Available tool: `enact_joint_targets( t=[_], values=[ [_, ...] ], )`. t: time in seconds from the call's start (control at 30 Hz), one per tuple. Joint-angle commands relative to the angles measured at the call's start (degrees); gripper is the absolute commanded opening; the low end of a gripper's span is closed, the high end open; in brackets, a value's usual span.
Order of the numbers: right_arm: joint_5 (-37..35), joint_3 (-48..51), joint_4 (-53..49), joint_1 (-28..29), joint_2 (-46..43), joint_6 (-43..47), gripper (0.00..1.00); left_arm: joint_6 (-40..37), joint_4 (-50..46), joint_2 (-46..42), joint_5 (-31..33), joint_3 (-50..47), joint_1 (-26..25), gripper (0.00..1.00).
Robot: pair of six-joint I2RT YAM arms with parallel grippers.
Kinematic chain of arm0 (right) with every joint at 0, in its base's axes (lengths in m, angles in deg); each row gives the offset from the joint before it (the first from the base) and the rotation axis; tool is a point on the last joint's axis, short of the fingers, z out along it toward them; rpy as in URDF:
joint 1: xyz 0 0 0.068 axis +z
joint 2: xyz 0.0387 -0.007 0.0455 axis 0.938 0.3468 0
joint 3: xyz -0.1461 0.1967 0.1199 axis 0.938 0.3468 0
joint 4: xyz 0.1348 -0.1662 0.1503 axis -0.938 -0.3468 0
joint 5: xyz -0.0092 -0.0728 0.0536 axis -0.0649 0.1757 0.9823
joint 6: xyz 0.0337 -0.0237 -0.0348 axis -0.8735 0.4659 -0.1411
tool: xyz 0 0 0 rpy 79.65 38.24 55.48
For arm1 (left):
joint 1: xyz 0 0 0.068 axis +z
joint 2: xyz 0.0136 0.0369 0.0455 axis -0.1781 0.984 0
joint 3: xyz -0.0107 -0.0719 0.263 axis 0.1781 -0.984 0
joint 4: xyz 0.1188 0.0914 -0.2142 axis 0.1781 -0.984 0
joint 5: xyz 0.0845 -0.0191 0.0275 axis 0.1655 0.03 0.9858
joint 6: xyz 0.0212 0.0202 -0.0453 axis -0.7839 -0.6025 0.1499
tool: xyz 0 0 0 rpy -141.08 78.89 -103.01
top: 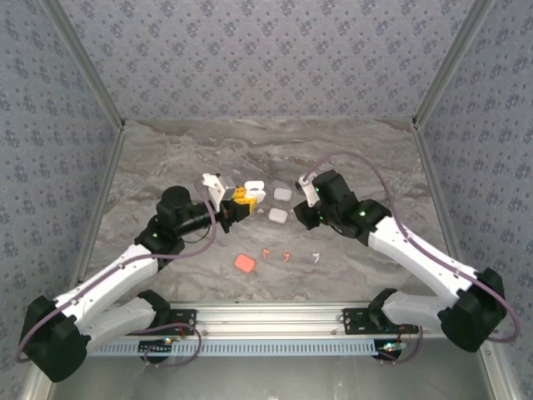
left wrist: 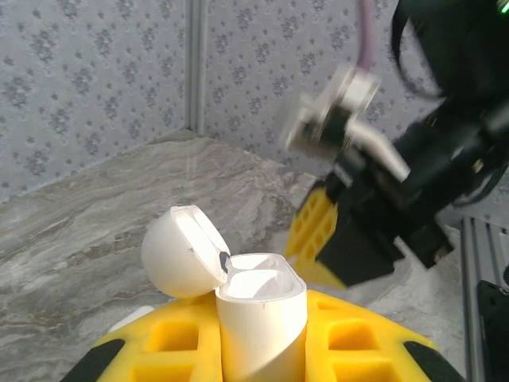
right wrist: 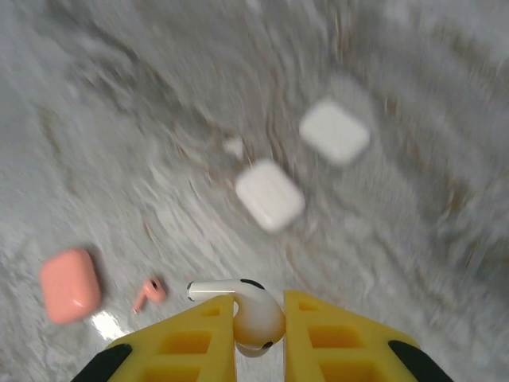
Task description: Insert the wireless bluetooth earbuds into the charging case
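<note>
**A:** Start at the left. What does the left hand point(top: 238, 202) have?

**B:** It is clamped on a white case point(left wrist: 261, 314), held upright. The lid point(left wrist: 181, 251) is flipped back and the opening faces up. It looks raised off the counter point(top: 166, 150).

**A:** And on the counter?

**B:** Nearest the arm bases lies a pink case point(top: 245, 263). Two orange buds point(top: 266, 252) lie just right of it, then a loose white bud point(top: 316, 257). Two closed white cases point(top: 277, 215) lie farther back, between the two hands.

**A:** The right hand point(right wrist: 258, 322)?

**B:** It is pinched narrow on a held bud point(right wrist: 253, 312), with the head between the fingers and the stem sticking out sideways. It hangs above the counter, near the open case but apart from it.

**A:** What could spoil it from here?

**B:** The stem, I'd say. It lies crosswise, and the case probably wants it pointing down. Brought in like that, it could catch on the rim or the lid. The grip is also on the rounded head, so a knock could roll the held bud or pop it out. And the left hand grips only the lower body of the case. A hard push from above could tilt it or slide it down through the fingers.

**A:** Anything unclear?

**B:** The right wrist view is smeared, so I can't tell how squarely the held bud sits. I also can't tell whether the case already holds a bud.
</note>
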Motion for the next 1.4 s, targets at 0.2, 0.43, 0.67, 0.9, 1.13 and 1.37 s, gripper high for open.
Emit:
enact_joint_targets(
  t=[0.2, 0.43, 0.67, 0.9, 1.13, 1.37],
  values=[
    [-2.21, -7.45, 6.7, 6.32, -3.6, 13.22, 0.2, 0.09, 1.65, 3.73, -9.16, 2.57, -0.91, 0.1],
    [-0.73, -10.09, 6.92, 9.31, -0.92, 16.37, 0.2, -0.33, 0.96, 5.16, -10.79, 3.4, -1.41, 0.1],
    [0.51, -10.51, 6.9, 10.78, 0.69, 17.25, 0.2, -0.7, 0.52, 5.16, -10.82, 3.74, -1.42, 0.1],
    [2.58, -10.58, 6.78, 11.19, 1.39, 17.62, 0.21, -0.67, 0.6, 5.25, -10.8, 3.74, -1.57, 0.1],
    [6.08, -10.81, 7.06, 11.3, 2.19, 17.87, 0.21, -0.65, 0.59, 5.29, -10.81, 3.89, -1.63, 0.1],
    [10.99, -11.84, 5.38, 10.81, 2.46, 18.55, 0.27, -0.8, 0.61, 5.09, -10.75, 3.89, -1.74, 0.09]
  ],
)
